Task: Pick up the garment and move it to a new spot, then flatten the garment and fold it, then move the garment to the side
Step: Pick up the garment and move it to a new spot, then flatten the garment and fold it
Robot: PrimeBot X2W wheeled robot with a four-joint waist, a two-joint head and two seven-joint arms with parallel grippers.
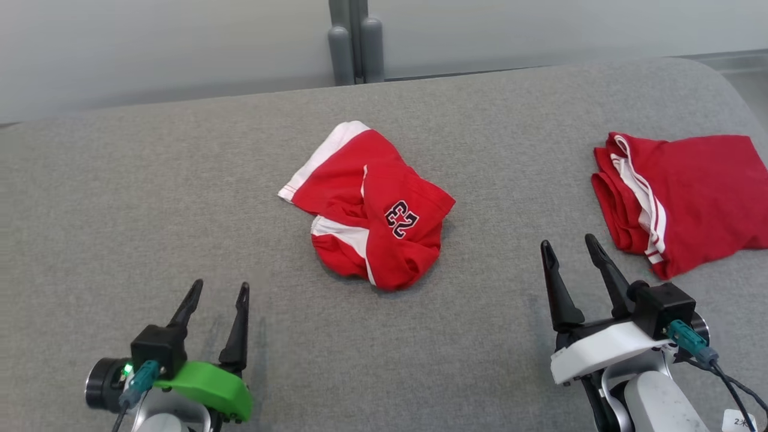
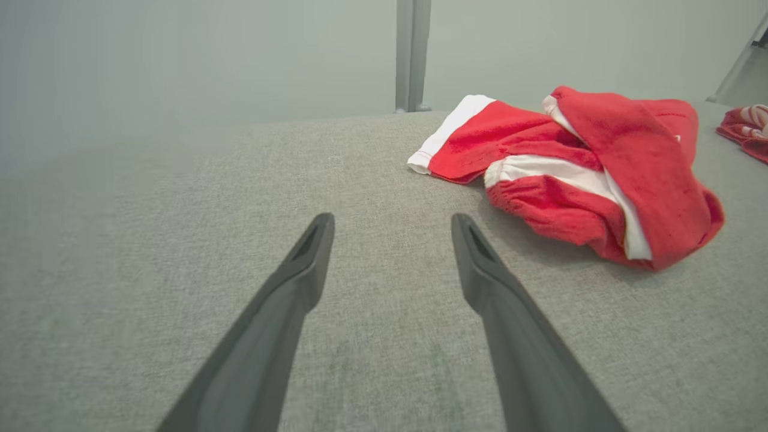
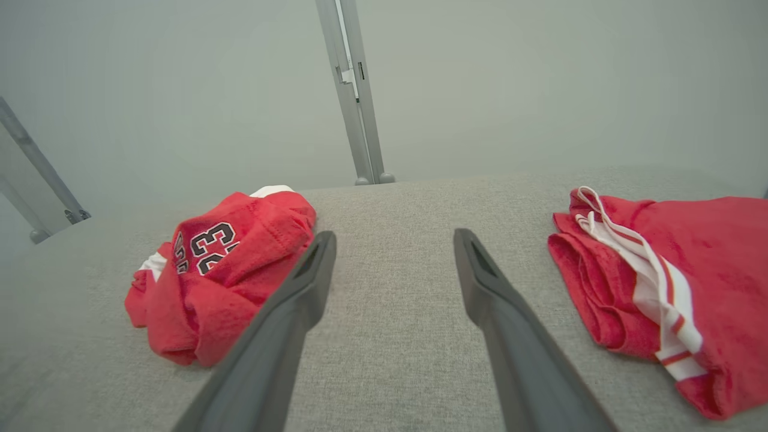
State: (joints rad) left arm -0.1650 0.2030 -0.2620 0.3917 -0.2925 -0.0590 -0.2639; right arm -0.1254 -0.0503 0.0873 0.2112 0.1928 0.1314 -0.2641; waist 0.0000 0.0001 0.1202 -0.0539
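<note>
Flanking a crumpled garment with two empty end effectors.
The grey fabric-covered worktop (image 1: 150,180) carries two red pieces. A folded red garment (image 1: 690,198) lies flat at the robot's far right, probably set there to keep the middle free. The crumpled red garment (image 1: 375,222) marked 23 sits bunched in the centre, which I judge a good spot for flattening because both arms can reach it. The left end effector (image 1: 220,285) and the right end effector (image 1: 567,240) hover near the front, one on each side of the heap, fingers spread wide, gripping nothing and clear of the cloth.
</note>
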